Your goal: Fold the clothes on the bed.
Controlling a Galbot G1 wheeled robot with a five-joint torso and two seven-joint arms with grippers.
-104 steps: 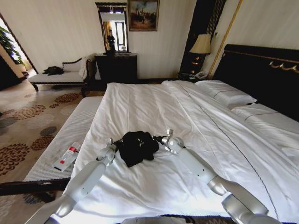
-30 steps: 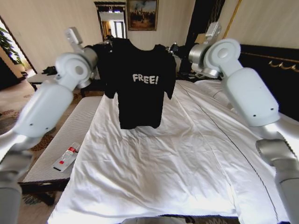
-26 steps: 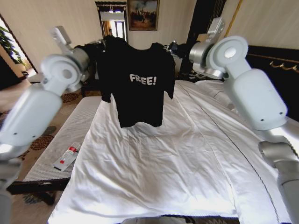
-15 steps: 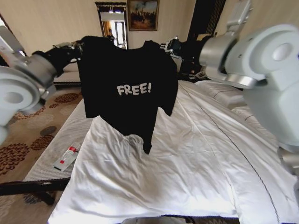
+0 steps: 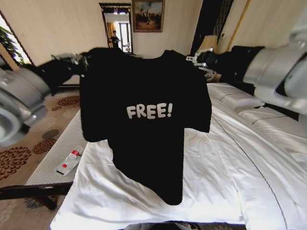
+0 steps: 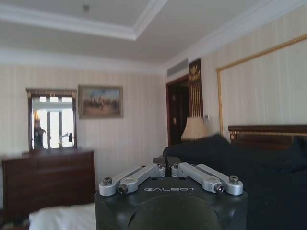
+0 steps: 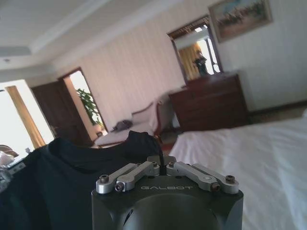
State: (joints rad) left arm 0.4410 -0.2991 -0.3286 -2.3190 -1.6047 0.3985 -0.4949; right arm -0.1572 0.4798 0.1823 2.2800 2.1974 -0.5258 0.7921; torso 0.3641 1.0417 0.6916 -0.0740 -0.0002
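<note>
A black T-shirt with white "FREE!" lettering hangs in the air above the foot of the bed, spread flat toward the head camera, lettering upright and readable. Its long axis runs straight down from collar to hem, and the hem dangles clear of the white sheets, slightly skewed toward the robot's right. The whole garment lies below the line between the two grippers, so any laying-out has to carry it downward and forward onto the mattress.

The left gripper is clamped on the shirt's left shoulder; its wrist view shows the fingers pinched together on a ridge of dark fabric. The right gripper grips the opposite shoulder in the same way, fingertips closed on black cloth. Both sit at about the same height, one at each top corner, so neither arm is nearer; the shoulder line between them looks nearly level and taut.

A bench stands beside the mattress on the robot's left, a small bottle lying on it.
</note>
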